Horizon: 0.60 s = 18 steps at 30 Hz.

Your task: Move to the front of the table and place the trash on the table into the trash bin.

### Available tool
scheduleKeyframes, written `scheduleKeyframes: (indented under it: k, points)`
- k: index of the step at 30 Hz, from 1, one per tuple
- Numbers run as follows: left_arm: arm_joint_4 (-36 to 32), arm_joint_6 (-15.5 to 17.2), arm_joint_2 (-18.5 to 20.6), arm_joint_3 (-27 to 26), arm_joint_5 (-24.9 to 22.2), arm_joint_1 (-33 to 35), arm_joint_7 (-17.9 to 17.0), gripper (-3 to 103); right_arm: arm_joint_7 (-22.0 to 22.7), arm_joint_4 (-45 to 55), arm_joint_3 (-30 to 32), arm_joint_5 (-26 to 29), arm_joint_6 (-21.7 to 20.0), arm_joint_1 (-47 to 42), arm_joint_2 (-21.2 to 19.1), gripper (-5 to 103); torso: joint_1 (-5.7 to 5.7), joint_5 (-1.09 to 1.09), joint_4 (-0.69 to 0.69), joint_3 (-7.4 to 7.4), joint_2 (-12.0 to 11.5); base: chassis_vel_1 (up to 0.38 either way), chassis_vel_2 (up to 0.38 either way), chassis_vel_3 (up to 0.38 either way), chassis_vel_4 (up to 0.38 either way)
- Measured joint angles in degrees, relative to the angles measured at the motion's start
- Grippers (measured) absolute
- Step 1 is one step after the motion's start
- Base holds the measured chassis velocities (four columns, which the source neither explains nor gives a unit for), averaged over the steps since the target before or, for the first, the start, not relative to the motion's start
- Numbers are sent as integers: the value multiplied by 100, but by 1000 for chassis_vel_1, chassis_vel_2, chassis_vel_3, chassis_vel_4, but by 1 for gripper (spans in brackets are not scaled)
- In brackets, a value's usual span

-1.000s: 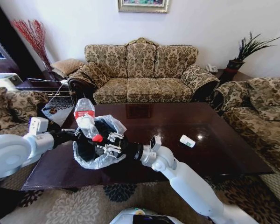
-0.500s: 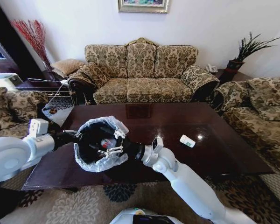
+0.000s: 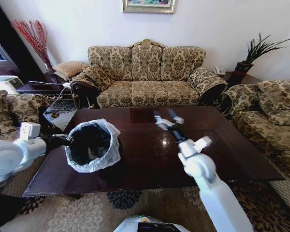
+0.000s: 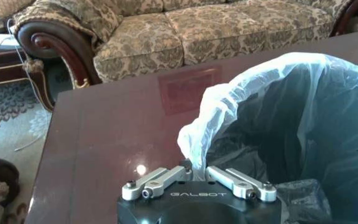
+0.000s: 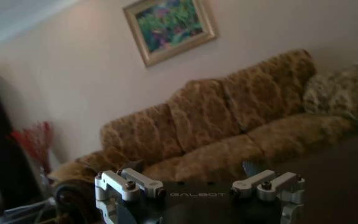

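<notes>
The trash bin (image 3: 91, 145), black with a whitish bag over its rim, stands on the left part of the dark wooden table (image 3: 217, 125). My left gripper (image 3: 67, 141) is shut on the bin's near-left rim; the left wrist view shows its fingers (image 4: 166, 176) pinching the bag edge of the trash bin (image 4: 303, 121). My right gripper (image 3: 166, 118) hangs open and empty above the table's middle, well to the right of the bin. In the right wrist view the right gripper (image 5: 191, 168) has its jaws spread wide with nothing between them. The trash is hidden; the bin's inside is dark.
A patterned sofa (image 3: 147, 77) stands behind the table, with armchairs at the left (image 3: 9, 108) and right (image 3: 275, 111). A side table with a plant (image 3: 244, 67) sits at the back right. Patterned carpet (image 3: 87, 212) lies before the table's near edge.
The clear bottle held over the bin dropped into it. My right gripper opened, then sank and swung right, away from the bin. The bin shifted slightly left with my left gripper.
</notes>
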Motion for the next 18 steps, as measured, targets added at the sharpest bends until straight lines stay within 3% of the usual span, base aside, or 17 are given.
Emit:
scheduleKeyframes:
  k: [3,12,18]
  points:
    - [-99,-4,16,-3,-18,-14,-42,0,64,-406,222,50,316,-307,56,100,-1,0,1,0,0,0,0,0,0]
    - [-327,-41,-173,-14,0,1,-60,0,97,-933,486,-134,576,-179,37,100,0,-4,4,0,0,-68,-62,84,68]
    - [-473,-88,-387,-20,106,38,50,0,129,-1860,424,-934,1038,139,92,100,1,2,0,1,0,-218,-216,220,199]
